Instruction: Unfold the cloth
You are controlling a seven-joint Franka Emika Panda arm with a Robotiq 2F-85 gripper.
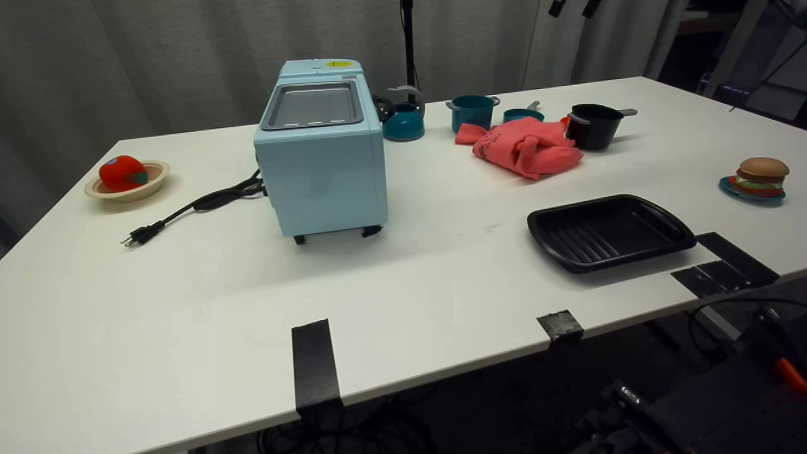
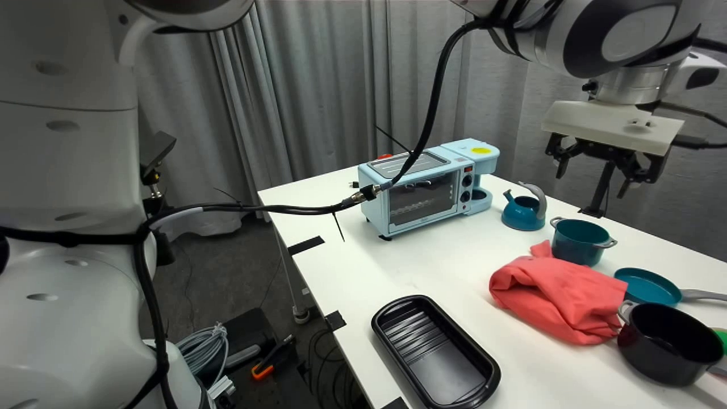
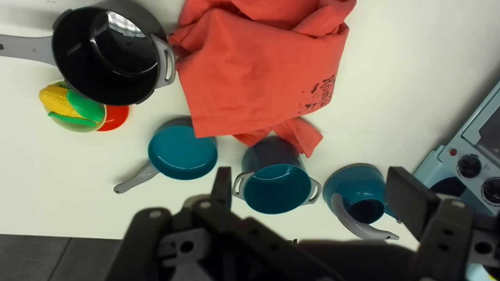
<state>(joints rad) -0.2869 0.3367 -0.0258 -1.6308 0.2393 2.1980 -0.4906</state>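
The coral-red cloth (image 3: 258,74) lies bunched and folded over itself on the white table (image 1: 189,340), dark lettering (image 3: 328,91) printed near 1 edge, with a loose tail (image 3: 300,136) reaching to the side of the teal stockpot (image 3: 277,191); whether they touch is unclear. In the wrist view another edge of the cloth overlaps the rim of the teal frying pan (image 3: 183,152), and the short side handle (image 3: 161,54) of the black saucepan (image 3: 109,54) comes right up beside it, contact again hard to judge. The Robotiq gripper (image 2: 592,179) hangs above the tabletop's level, well apart from the cloth, its 2 fingers (image 3: 410,199) spread wide, and in the wrist view much of the stockpot and the teal kettle (image 3: 351,181) shows in the gap between them. An ear of corn (image 3: 60,102) lies just beside the saucepan, next to a red item (image 3: 117,117) that is partly hidden. The kettle stands between the stockpot and the light-blue toaster oven (image 1: 321,180), which bears a grey griddle (image 1: 315,104) on top. From the oven a black power cord (image 1: 224,197) runs over the table, its plug (image 1: 145,233) near a beige bowl (image 1: 162,183) in which a red tomato (image 1: 123,173) rests. A black roasting pan (image 1: 649,233), ridged across part of its floor, lies near the table edge closest to the robot's base (image 2: 85,341), just beside black tape (image 1: 719,277). In an exterior view a hamburger (image 1: 761,173) sits on a teal plate (image 1: 734,189), well apart from the cloth.
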